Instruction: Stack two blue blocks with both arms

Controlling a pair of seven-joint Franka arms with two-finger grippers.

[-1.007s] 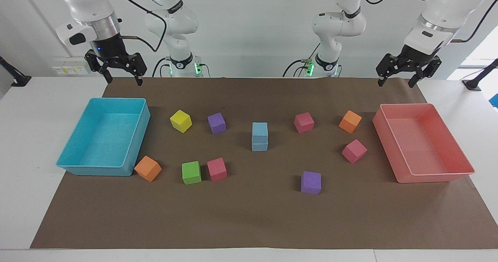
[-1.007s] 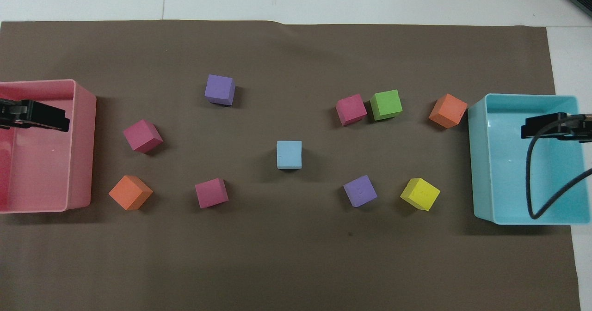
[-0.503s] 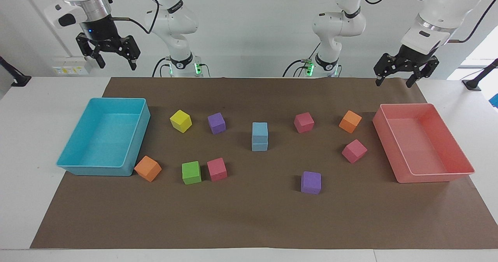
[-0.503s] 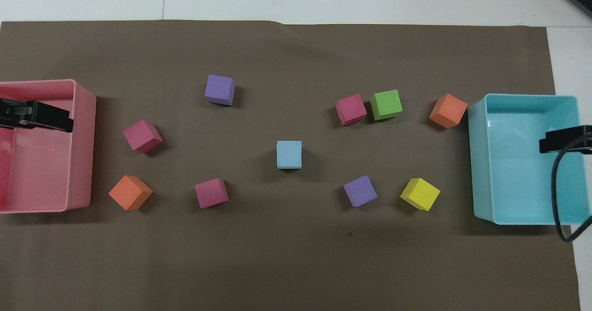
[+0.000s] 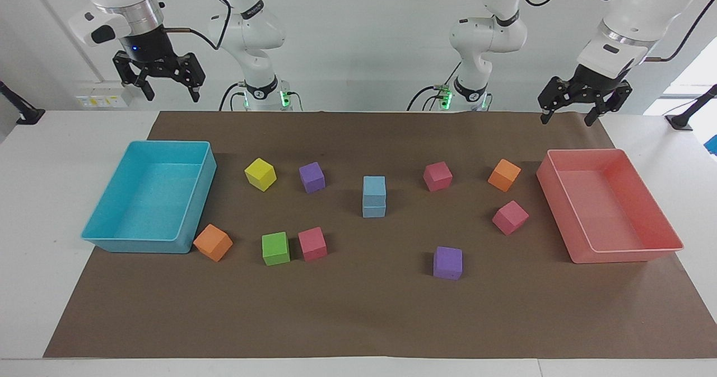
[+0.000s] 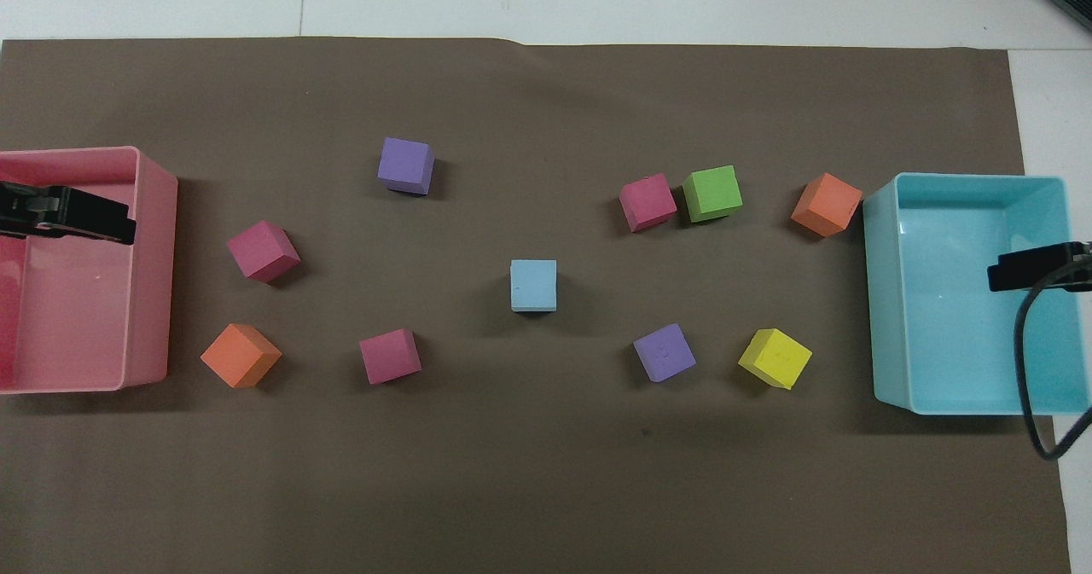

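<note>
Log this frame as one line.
blue blocks: stacked, mat centre | left pincer: open, raised near pink tray | right pincer: open, raised near turquoise tray

Turquoise tray, pink tray, assorted cubes.

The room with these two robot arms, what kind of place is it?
Most likely a robotics lab bench. Two white arms with open grippers, left gripper and right gripper, hang over a table covered with brown paper, with coloured foam cubes, stacked blue blocks and two plastic trays laid out as test props.
</note>
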